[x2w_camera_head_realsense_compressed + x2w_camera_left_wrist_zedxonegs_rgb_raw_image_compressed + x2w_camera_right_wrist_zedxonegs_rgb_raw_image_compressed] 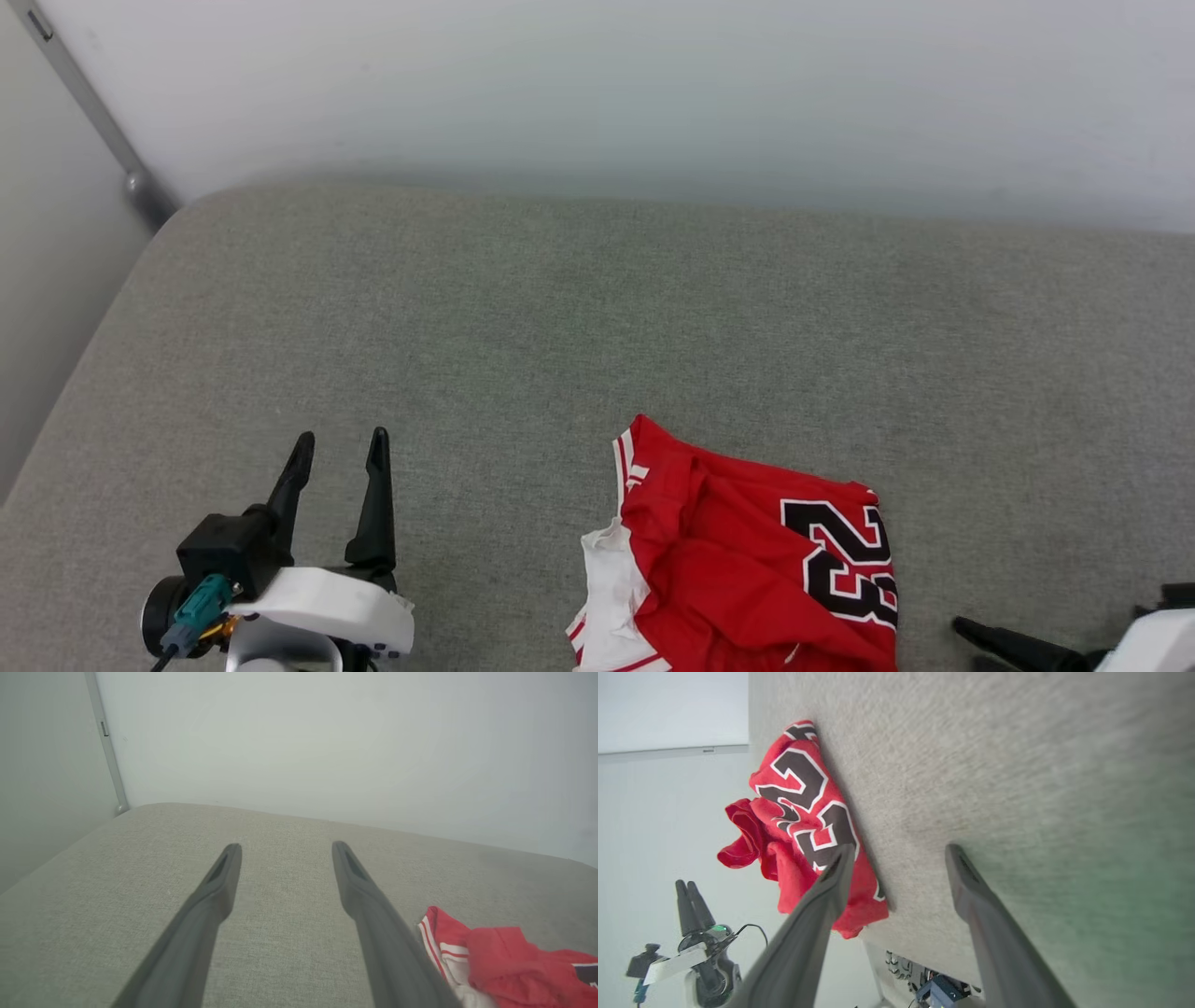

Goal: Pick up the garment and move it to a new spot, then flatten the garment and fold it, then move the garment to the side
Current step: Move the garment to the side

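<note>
A red garment (747, 569) with white trim and a black "23" lies crumpled at the near edge of a grey fabric-covered surface (560, 308), right of the middle. The left claw (341, 439) hovers near the near-left corner, fingers apart and holding nothing. The right claw (900, 851) sits at the near-right corner, fingers apart and pointing toward the cloth. Likely risks: a pinch on one loose fold would leave the rest dragging, and a nudge could slide the bunched cloth off the near edge.

Three viewpoints, one shared garment (728, 569)
</note>
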`<state>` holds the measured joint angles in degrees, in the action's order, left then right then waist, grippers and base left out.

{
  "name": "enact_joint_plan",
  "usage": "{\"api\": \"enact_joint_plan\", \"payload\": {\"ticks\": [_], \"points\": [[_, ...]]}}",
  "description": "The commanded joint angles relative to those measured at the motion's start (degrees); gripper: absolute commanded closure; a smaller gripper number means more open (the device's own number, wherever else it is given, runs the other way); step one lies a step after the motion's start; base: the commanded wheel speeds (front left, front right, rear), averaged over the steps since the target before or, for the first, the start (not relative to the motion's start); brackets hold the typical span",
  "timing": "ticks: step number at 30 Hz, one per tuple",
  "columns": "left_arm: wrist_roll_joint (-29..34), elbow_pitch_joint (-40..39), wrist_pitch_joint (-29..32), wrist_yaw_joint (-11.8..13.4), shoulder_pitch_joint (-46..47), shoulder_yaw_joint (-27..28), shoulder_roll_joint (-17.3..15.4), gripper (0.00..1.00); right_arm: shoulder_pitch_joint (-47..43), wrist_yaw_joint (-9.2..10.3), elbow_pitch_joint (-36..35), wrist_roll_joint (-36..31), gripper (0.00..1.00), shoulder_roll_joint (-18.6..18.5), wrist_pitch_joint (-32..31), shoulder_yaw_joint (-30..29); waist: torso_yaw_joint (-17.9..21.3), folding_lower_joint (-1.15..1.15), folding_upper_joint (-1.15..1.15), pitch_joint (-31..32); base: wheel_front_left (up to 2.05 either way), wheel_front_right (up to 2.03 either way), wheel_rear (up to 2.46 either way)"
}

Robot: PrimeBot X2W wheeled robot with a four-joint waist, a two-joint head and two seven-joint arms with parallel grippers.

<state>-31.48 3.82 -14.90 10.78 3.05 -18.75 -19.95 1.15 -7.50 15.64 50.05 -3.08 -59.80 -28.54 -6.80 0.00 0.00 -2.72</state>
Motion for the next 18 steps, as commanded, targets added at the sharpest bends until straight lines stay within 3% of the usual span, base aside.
{"api": "enact_joint_plan", "payload": {"ticks": [1, 5, 11, 12, 13, 14, 18], "points": [[0.39, 0.02, -0.33, -0.17, 1.59, 0.26, 0.24, 0.0, 1.51, 0.03, 2.81, 3.53, 0.0, 0.29, -0.47, 1.31, -1.12, 0.0, 0.0, -1.17, 0.0, 0.0, 0.0], [1.0, 0.34, -0.36, -0.96, 2.41, 0.33, 0.68, 0.0, 5.54, 0.04, 12.0, 11.82, 0.0, 0.34, 0.6, 5.74, -2.25, 0.0, 0.0, -2.32, 0.0, 0.0, 0.0], [2.04, 0.84, -0.37, -2.03, 3.73, 0.31, 1.18, 0.0, 9.93, 0.03, 20.31, 18.34, 0.0, 1.1, 3.63, 13.91, -3.56, 0.0, 0.0, -3.44, 0.0, 0.0, 0.0], [2.17, 0.88, -0.37, -2.01, 3.8, 0.5, 1.15, 0.0, 10.18, 0.03, 20.82, 19.05, 0.25, 1.18, 4.24, 14.89, -3.62, 0.0, 0.0, -3.51, 0.0, 0.0, 0.0], [2.23, 0.87, -0.37, -2.0, 3.84, 0.72, 1.16, 0.0, 10.41, 0.02, 21.08, 19.96, 0.66, 1.22, 4.66, 15.72, -3.66, 0.0, 0.0, -3.56, 0.0, 0.0, 0.0], [2.33, 0.91, -0.37, -2.03, 3.79, 0.85, 1.19, 0.0, 10.61, 0.02, 21.09, 20.09, 1.0, 1.26, 4.98, 16.57, -3.68, 0.0, 0.0, -3.56, 0.0, 0.0, 0.0], [2.63, 0.97, -0.33, -1.87, 2.88, 1.68, 1.29, 0.0, 10.41, 0.03, 17.59, 18.4, 1.0, 1.04, 5.83, 19.04, -3.09, 0.0, 0.0, -3.0, 0.0, 0.0, 0.0]]}}
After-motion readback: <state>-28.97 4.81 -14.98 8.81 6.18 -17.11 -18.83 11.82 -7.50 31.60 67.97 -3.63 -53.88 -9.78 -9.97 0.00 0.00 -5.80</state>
